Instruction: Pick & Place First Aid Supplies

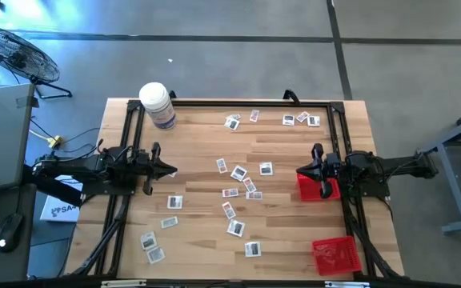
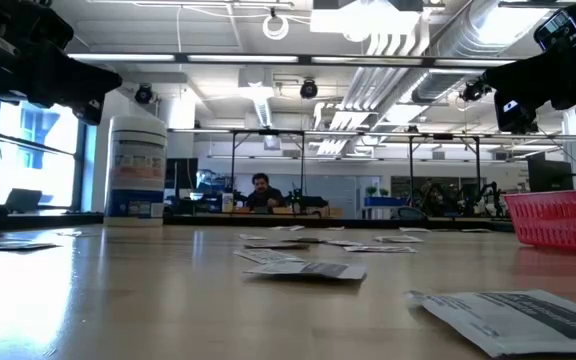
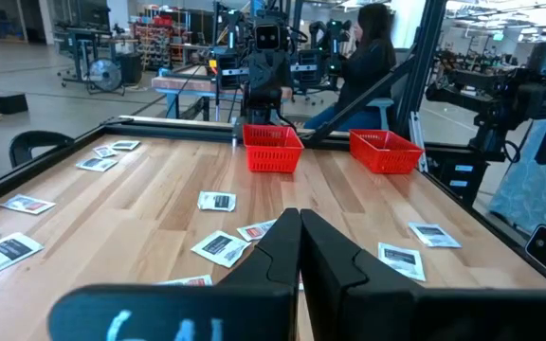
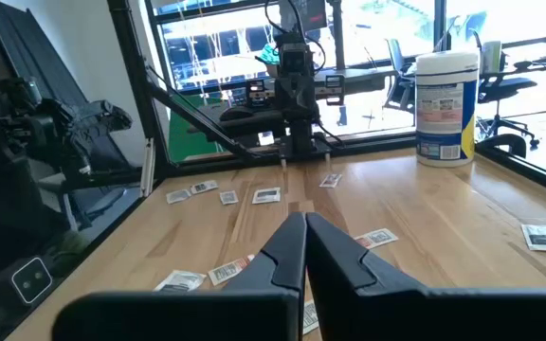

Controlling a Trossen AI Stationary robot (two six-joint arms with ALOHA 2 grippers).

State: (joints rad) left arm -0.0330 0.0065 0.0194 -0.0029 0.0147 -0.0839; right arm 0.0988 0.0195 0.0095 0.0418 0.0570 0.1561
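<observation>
Several small flat white-grey packets, the first aid supplies [image 1: 242, 171], lie scattered flat over the wooden table [image 1: 198, 144]. They also show in the left wrist view [image 3: 218, 201], the right wrist view [image 4: 266, 195] and the low view [image 2: 308, 268]. My left gripper [image 1: 174, 170] [image 3: 300, 218] hovers level at the table's left side, shut, with nothing between its fingers. My right gripper [image 1: 298, 170] [image 4: 304, 220] hovers level at the right side, shut and holding nothing, just above a red mesh basket [image 1: 318, 190].
A second red basket [image 1: 336, 256] stands at the near right corner. A large white bottle [image 1: 157, 104] stands at the far left corner. A black frame [image 1: 238, 104] runs along the table's edges. People [image 3: 368, 47] sit in the room beyond.
</observation>
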